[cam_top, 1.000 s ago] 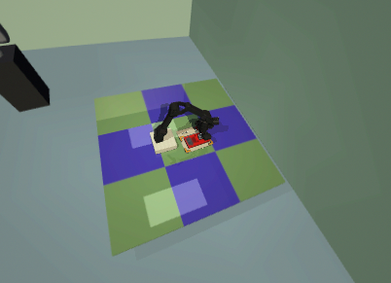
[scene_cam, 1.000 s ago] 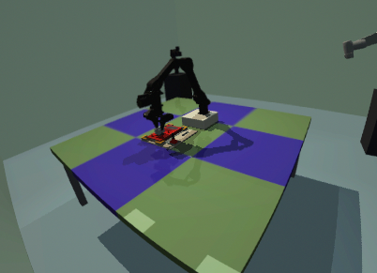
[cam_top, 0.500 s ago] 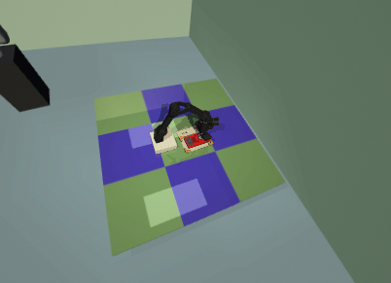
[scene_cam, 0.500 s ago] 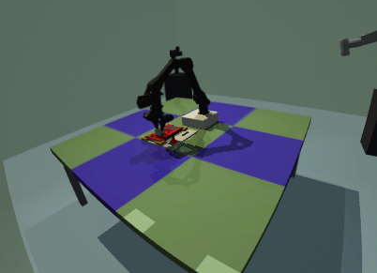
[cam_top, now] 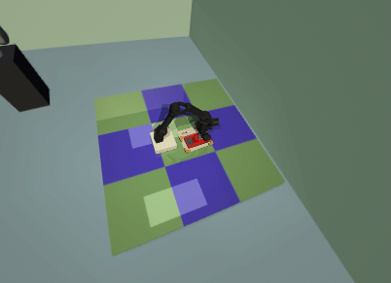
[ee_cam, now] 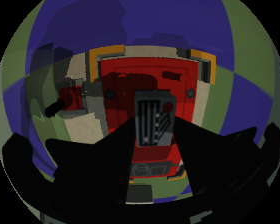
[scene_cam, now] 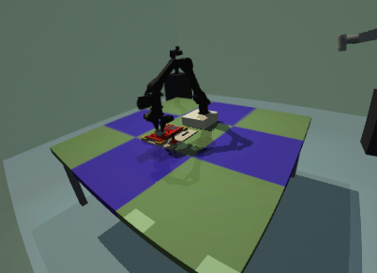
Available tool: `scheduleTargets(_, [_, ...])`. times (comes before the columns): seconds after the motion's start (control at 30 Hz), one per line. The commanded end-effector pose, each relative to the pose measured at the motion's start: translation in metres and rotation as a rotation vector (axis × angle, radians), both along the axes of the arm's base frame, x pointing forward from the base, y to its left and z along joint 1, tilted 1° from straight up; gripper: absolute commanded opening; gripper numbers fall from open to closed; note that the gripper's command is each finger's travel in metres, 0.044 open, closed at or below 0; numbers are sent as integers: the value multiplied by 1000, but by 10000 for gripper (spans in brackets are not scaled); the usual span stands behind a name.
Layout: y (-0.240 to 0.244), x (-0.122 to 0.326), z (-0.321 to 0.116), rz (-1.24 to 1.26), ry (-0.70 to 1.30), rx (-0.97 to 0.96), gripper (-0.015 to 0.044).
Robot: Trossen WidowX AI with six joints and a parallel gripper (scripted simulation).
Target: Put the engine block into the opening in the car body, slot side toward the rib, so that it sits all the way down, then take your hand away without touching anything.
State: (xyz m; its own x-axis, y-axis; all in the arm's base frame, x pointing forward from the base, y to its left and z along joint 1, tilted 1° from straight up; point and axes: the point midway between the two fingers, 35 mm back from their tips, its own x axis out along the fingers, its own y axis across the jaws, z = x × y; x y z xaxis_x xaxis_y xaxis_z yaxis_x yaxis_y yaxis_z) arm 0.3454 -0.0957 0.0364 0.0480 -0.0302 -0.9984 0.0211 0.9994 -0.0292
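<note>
Engine block [ee_cam: 155, 119] pinched in gripper [cam_top: 204, 134] [scene_cam: 159, 128] [ee_cam: 153, 120] over red car body [cam_top: 194, 143] [scene_cam: 176, 128] [ee_cam: 187, 75]; no legible writing.

Taking the red car body [cam_top: 194, 143] [scene_cam: 177, 128] [ee_cam: 122, 111] as my landmark, I see orange corner pieces [ee_cam: 92, 65] standing at its corners, tight obstacles for my fingers. Beside it, a small red part with a black handle [ee_cam: 55, 109] sticks up in the way. The white block [cam_top: 167, 144] [scene_cam: 201, 119] under the arm's base bars another side. Above the body, away from the arm, I have open air.

engine block [ee_cam: 155, 119] over car body [ee_cam: 178, 70] [scene_cam: 170, 130], pale base block [cam_top: 167, 144] [scene_cam: 194, 119] beside it on table [cam_top: 253, 169] [scene_cam: 206, 196]
</note>
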Motion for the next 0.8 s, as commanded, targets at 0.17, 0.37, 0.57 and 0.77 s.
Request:
scheduleTargets(0.17, [0, 0, -3, 5, 0, 3, 158])
scheduleTargets(0.37, [0, 0, -5, 3, 0, 3, 158])
scheduleTargets(0.57, [0, 0, -4, 0, 0, 0, 316])
scheduleTargets(0.77, [0, 0, -4, 0, 0, 0, 440])
